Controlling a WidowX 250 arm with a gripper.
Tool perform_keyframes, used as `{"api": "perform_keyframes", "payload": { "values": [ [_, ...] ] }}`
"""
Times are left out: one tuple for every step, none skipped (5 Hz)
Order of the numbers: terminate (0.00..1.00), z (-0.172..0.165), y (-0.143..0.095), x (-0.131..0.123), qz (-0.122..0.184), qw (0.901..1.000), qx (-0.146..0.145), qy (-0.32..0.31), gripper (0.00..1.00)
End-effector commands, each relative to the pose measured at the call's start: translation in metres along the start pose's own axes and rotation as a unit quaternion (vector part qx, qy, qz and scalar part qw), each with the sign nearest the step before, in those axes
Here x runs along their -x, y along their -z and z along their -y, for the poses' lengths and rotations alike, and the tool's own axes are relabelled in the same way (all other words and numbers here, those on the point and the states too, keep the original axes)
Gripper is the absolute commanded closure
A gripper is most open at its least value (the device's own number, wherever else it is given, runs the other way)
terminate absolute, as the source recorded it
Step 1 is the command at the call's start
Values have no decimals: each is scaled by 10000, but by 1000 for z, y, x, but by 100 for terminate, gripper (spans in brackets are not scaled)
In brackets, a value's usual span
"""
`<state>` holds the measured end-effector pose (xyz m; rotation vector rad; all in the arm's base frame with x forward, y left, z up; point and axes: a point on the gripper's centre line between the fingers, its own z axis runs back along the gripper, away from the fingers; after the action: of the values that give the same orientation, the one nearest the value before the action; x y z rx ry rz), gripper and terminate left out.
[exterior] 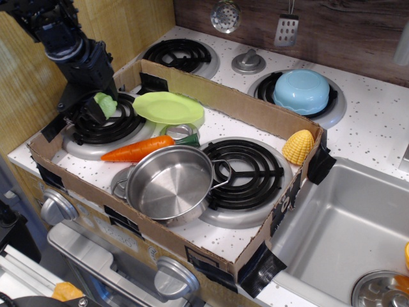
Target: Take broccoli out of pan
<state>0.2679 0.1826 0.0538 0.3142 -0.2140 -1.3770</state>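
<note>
The broccoli [105, 102], pale lime-green and lumpy, sits between the fingers of my black gripper [97, 109], low over the front-left burner [102, 131] inside the cardboard frame. The gripper looks shut on it; I cannot tell whether the broccoli touches the burner. The pan [169, 184], a shiny steel pot with wire loop handles, stands empty at the front of the frame, well to the right of and nearer than the gripper.
An orange carrot [137, 149] lies between burner and pan. A lime-green plate [167, 107] lies right of the gripper. Yellow corn [298, 147] leans in the frame's right corner. A light blue bowl [301, 91] sits upside down on the back-right burner. The sink [345, 230] is at right.
</note>
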Motion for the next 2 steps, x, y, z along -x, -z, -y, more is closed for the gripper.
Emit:
{"api": "perform_keyframes", "payload": {
  "values": [
    [0, -4, -6, -3, 80, 9985, -227, 501, 0],
    [0, -4, -14, -8, -157, 9981, -263, 535, 0]
  ]
}}
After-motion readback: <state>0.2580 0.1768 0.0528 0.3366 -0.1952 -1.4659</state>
